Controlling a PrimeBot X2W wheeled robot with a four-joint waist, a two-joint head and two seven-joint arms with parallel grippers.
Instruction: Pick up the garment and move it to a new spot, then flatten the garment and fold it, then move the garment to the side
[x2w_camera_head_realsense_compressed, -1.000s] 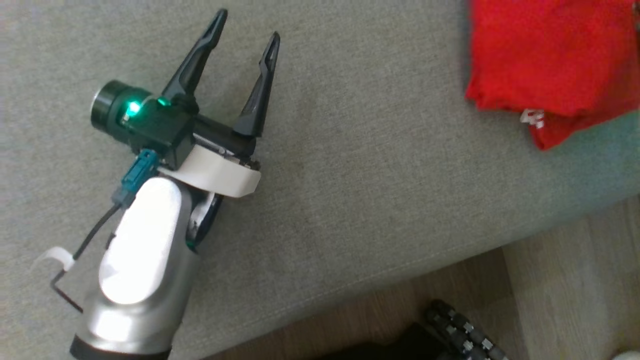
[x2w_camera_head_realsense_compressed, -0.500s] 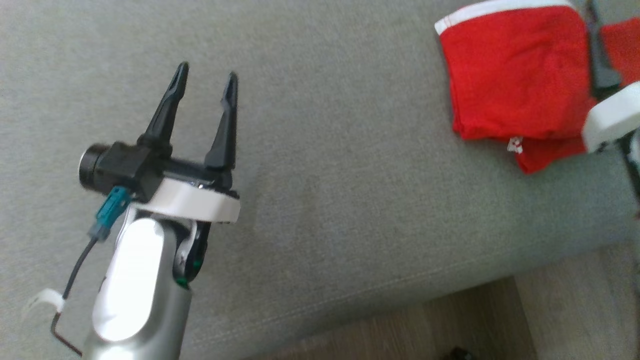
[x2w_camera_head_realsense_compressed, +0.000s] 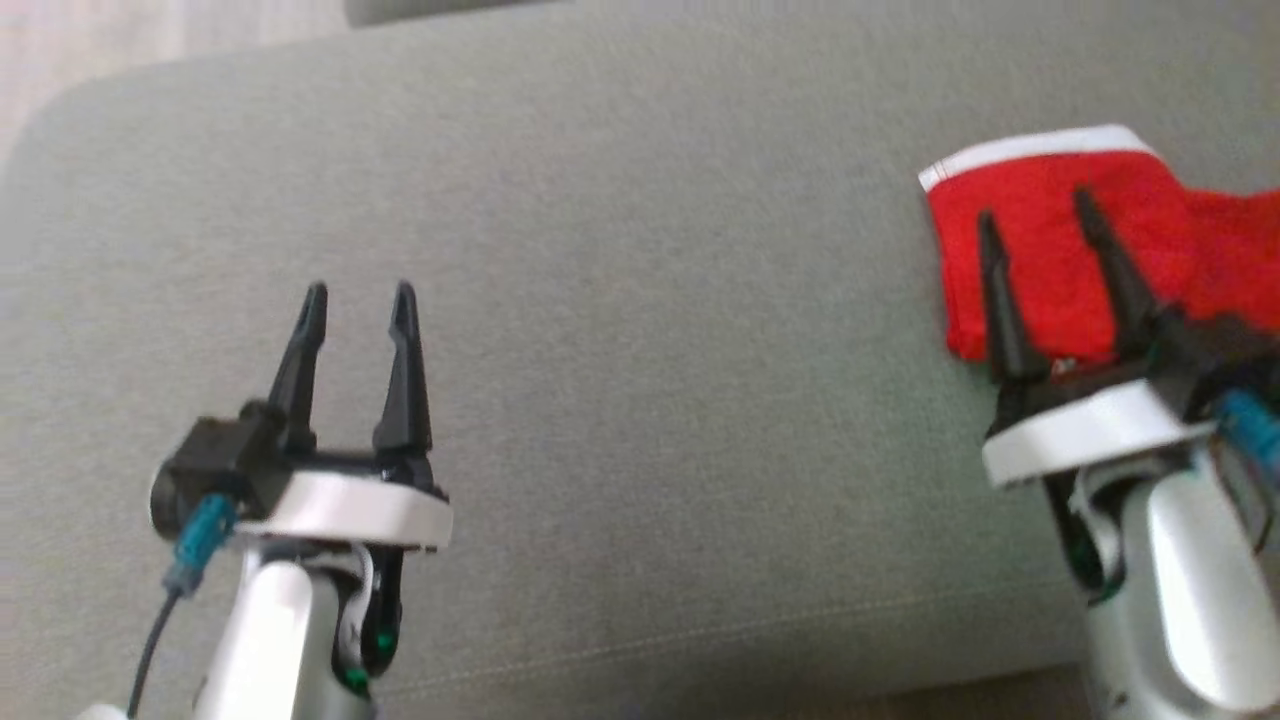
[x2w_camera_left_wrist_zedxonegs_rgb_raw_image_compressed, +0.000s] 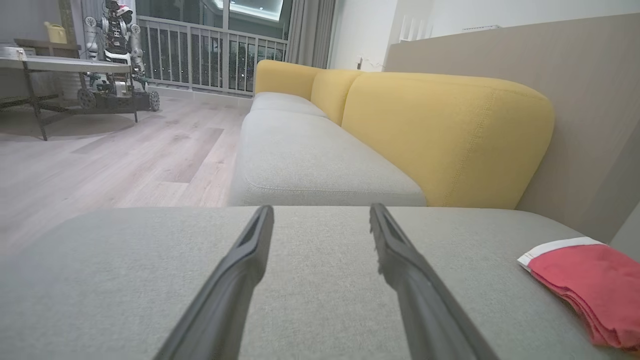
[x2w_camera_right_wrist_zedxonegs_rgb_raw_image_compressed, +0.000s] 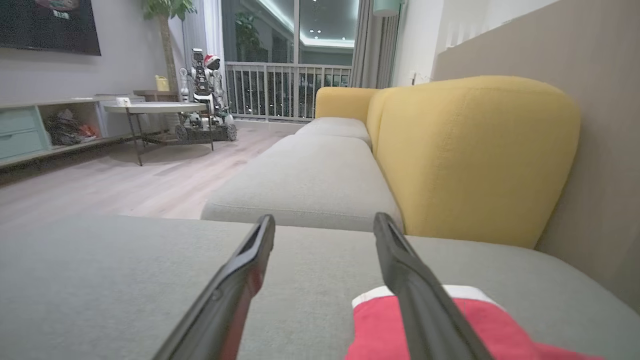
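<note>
The folded red garment (x2w_camera_head_realsense_compressed: 1060, 260) with a white band along its far edge lies at the right of the grey cushion (x2w_camera_head_realsense_compressed: 640, 350). It shows as a stack of layers (x2w_camera_left_wrist_zedxonegs_rgb_raw_image_compressed: 595, 290) at the lower right of the left wrist view and just under the right finger in the right wrist view (x2w_camera_right_wrist_zedxonegs_rgb_raw_image_compressed: 470, 330). My right gripper (x2w_camera_head_realsense_compressed: 1035, 215) hovers open over the garment's near part, nothing between its fingers. My left gripper (x2w_camera_head_realsense_compressed: 360, 295) stands open over bare cushion at the lower left, far from the garment.
A second grey seat (x2w_camera_left_wrist_zedxonegs_rgb_raw_image_compressed: 310, 160) with yellow back cushions (x2w_camera_left_wrist_zedxonegs_rgb_raw_image_compressed: 440, 135) runs on beyond the cushion. To the left are wooden floor (x2w_camera_right_wrist_zedxonegs_rgb_raw_image_compressed: 100, 185), a round table (x2w_camera_right_wrist_zedxonegs_rgb_raw_image_compressed: 155, 107) and another robot (x2w_camera_right_wrist_zedxonegs_rgb_raw_image_compressed: 205, 90). A beige wall panel (x2w_camera_right_wrist_zedxonegs_rgb_raw_image_compressed: 595, 150) rises at the right.
The head camera has tilted up and turned, so the floor now shows at the upper left. My right gripper has come fully into view over the garment. The left gripper now points straight up the picture.
</note>
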